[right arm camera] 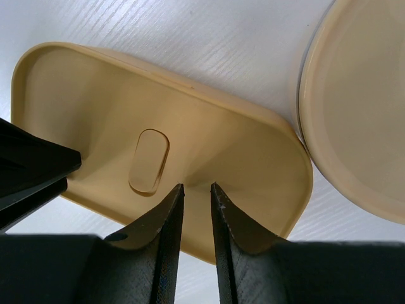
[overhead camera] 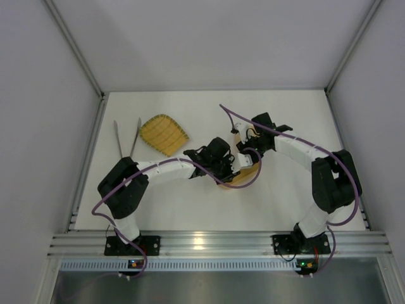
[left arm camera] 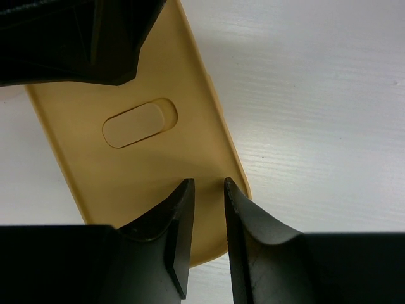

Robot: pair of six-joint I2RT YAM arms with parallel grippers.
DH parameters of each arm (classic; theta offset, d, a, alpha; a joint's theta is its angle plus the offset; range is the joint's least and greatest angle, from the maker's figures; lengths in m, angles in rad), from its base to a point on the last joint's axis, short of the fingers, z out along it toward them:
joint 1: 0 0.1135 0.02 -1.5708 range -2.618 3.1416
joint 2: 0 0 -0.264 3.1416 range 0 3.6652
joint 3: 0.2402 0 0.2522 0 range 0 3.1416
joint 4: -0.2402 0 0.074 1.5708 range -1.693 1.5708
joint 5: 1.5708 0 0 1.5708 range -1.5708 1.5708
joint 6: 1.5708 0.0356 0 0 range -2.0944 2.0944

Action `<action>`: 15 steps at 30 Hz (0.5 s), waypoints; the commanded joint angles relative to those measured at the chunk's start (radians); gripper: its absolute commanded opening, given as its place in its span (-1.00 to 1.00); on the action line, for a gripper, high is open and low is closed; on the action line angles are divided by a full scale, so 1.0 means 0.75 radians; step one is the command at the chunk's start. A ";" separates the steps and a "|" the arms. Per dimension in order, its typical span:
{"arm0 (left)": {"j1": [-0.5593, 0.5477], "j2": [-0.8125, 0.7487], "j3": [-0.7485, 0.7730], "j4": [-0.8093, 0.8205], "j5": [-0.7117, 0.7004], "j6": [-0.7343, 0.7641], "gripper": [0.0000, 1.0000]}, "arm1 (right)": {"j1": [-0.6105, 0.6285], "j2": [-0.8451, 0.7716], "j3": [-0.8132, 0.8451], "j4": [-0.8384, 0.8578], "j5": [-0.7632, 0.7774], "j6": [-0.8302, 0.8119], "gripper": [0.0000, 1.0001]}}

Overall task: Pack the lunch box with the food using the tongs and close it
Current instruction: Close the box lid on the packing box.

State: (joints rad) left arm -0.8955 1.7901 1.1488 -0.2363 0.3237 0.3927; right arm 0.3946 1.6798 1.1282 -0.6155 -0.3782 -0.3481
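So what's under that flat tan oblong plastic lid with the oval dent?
Only the flat tan oblong plastic lid itself shows, with white table around it. Whatever lies beneath is covered.

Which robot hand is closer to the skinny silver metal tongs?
Left. The left gripper is right of the tongs, past the woven yellow tray; the right gripper is farther right.

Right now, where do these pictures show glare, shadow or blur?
Top external view: a glare spot on the near aluminium rail. Left wrist view: lunch box lid sharp, left pincer nearly black. Right wrist view: soft shadow on that lid near the right pincer; the round tan lid slightly blurred.
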 commanded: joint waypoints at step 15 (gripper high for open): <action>0.000 0.076 -0.047 -0.337 -0.072 -0.029 -0.37 | 0.024 0.002 0.013 -0.272 0.079 0.020 -0.33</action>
State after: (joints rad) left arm -0.8955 1.7885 1.1625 -0.2443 0.3237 0.3912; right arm 0.3969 1.6730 1.1469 -0.6643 -0.3809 -0.3443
